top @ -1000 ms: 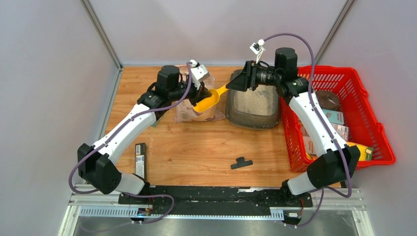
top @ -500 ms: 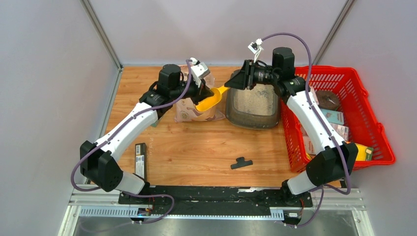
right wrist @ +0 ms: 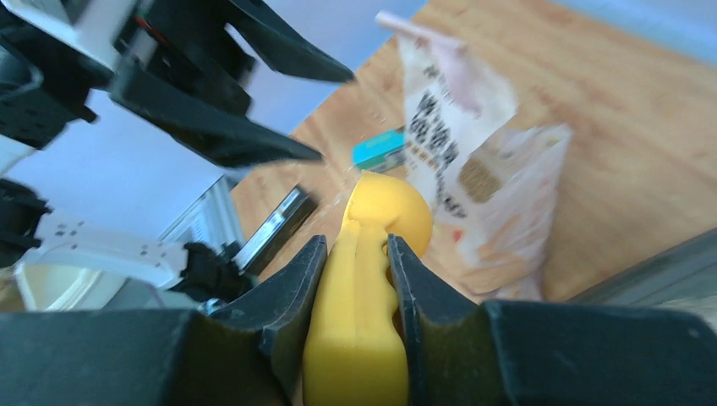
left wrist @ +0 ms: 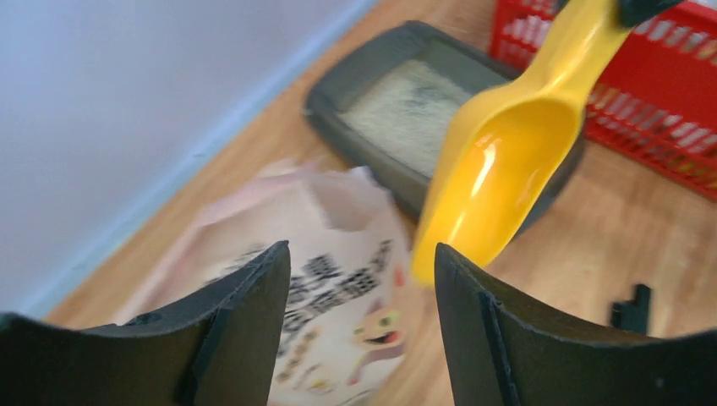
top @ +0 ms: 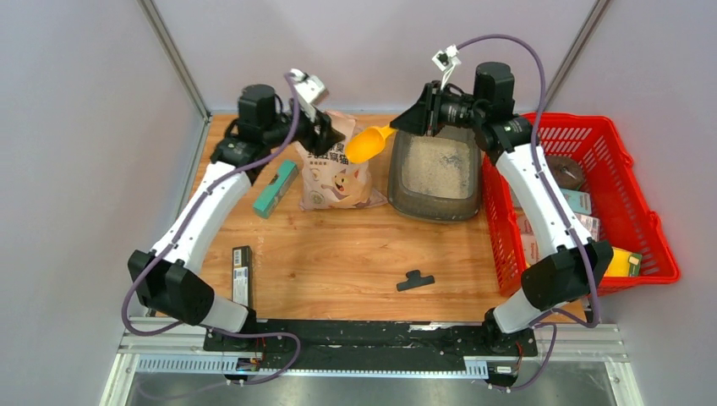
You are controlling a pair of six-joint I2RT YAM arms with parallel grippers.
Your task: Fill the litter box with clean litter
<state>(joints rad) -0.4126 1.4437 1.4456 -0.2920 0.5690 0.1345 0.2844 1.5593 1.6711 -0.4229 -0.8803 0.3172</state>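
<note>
The dark grey litter box sits at the back centre with a layer of pale clean litter inside; it also shows in the left wrist view as litter box and litter. My right gripper is shut on the handle of a yellow scoop, held in the air left of the box. The scoop's bowl looks bare inside. My left gripper hangs open above the pink-white printed bag, holding nothing.
A red mesh basket with several items stands at the right. A teal box lies left of the bag. A black flat bar and a small black T-shaped piece lie on the near half of the wooden table.
My left gripper let go of the scoop, opened, and drew back to the left. The right gripper closed on the scoop's handle and lifted the scoop clear of the bag.
</note>
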